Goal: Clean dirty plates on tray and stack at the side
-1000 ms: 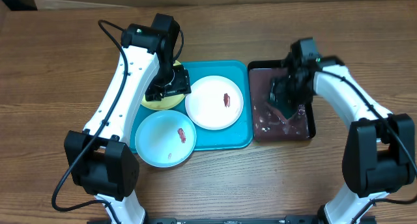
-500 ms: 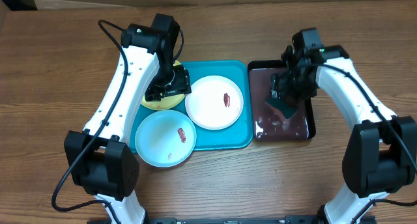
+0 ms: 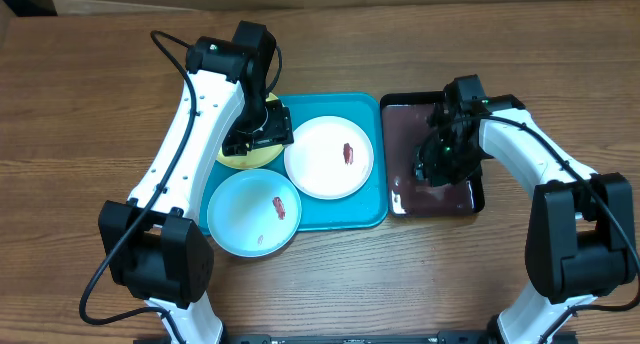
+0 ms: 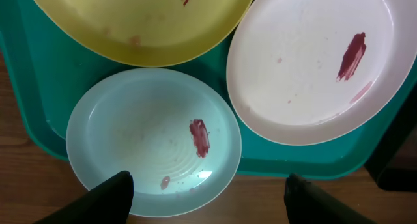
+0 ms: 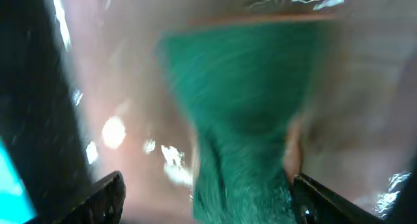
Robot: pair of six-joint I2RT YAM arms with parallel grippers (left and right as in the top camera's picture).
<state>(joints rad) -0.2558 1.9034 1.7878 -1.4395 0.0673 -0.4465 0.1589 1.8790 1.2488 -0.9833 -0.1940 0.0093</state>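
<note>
3 round plastic plates lie on the large turquoise-blue rectangular plastic tray point(image 3: 345, 214) in the middle of the wooden desk point(image 3: 80, 114), each carrying a reddish-brown smear. The yellow-green plate point(image 3: 238, 158) is at the tray's far left corner. The white plate point(image 3: 328, 156) is just beside it towards the right. The light blue plate point(image 3: 253, 212) is at the near left corner, with its rim hanging over the tray's edge towards the near edge of the desk.

The left gripper point(image 4: 208, 204) hovers over the yellow-green plate; its jaws are spread wide and hold nothing.

Just right of the turquoise tray, a smaller black plastic tray point(image 3: 479, 189) holds reddish liquid. The right gripper point(image 3: 440, 162) is down in it, with a green sponge point(image 5: 241, 107) between its jaws. They stand well apart, but the wrist view is blurred, so I cannot tell whether they grip the sponge.
</note>
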